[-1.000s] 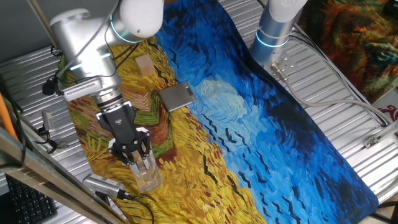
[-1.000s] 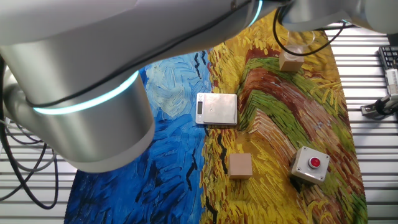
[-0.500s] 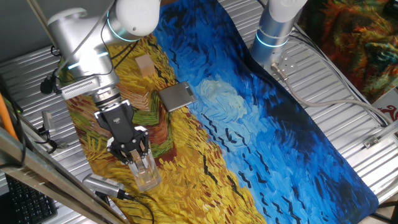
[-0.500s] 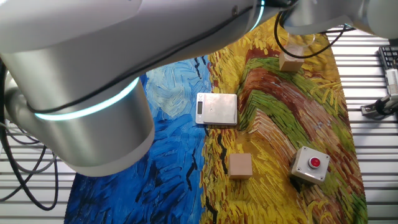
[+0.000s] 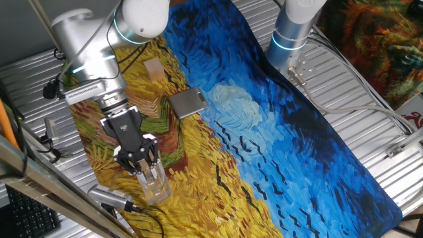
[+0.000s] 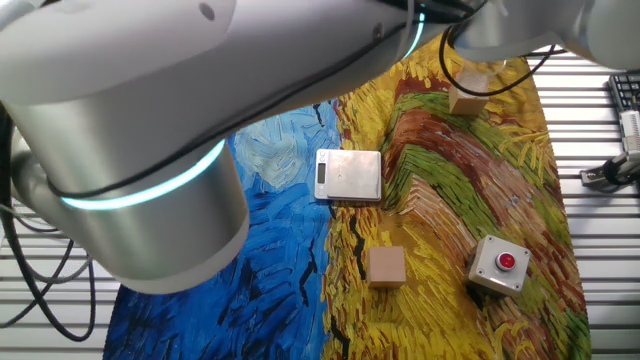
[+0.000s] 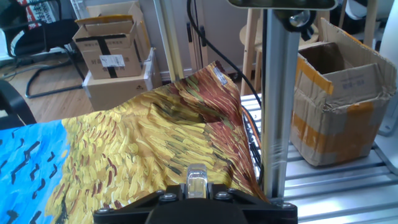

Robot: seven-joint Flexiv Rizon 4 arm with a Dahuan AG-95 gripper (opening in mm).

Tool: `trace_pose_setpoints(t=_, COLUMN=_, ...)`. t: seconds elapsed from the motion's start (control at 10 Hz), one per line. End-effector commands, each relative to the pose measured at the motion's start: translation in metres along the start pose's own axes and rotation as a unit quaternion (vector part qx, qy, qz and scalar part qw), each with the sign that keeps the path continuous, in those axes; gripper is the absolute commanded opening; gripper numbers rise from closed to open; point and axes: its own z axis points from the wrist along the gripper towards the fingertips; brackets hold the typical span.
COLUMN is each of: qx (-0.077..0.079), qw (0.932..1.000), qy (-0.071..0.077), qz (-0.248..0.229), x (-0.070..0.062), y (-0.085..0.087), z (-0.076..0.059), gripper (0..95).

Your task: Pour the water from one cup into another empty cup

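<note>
Painted in blue and yellow swirls, the cloth (image 5: 264, 132) covers the table. Near its yellow corner the gripper (image 5: 149, 173) points down, fingers closed around the clear cup (image 5: 157, 188) held up there. The peach block (image 5: 153, 69) stands well apart, beyond a small scale (image 5: 187, 102).

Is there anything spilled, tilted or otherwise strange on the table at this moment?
One thing is tilted. The clear cup is held tilted near the cloth's edge with the gripper at its rim. The small peach block sits flat. No wet patch shows on the painted cloth, though its busy pattern could hide one.
</note>
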Motion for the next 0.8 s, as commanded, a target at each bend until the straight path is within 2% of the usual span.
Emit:
trace_pose_setpoints(t=0.1, qx=0.001, qw=1.0000, qy=-0.003, qz=0.002, x=-0.0008, y=0.0000, z=0.0000, gripper=0.0)
trace_pose_setpoints(t=0.6, qx=0.002, qw=1.0000, qy=-0.007, qz=0.004, x=-0.0023, y=-0.0001, z=-0.0005, gripper=0.0)
trace_pose_setpoints(t=0.8, qx=0.003, qw=1.0000, qy=-0.004, qz=0.004, x=-0.0029, y=0.0001, z=-0.0014, gripper=0.0)
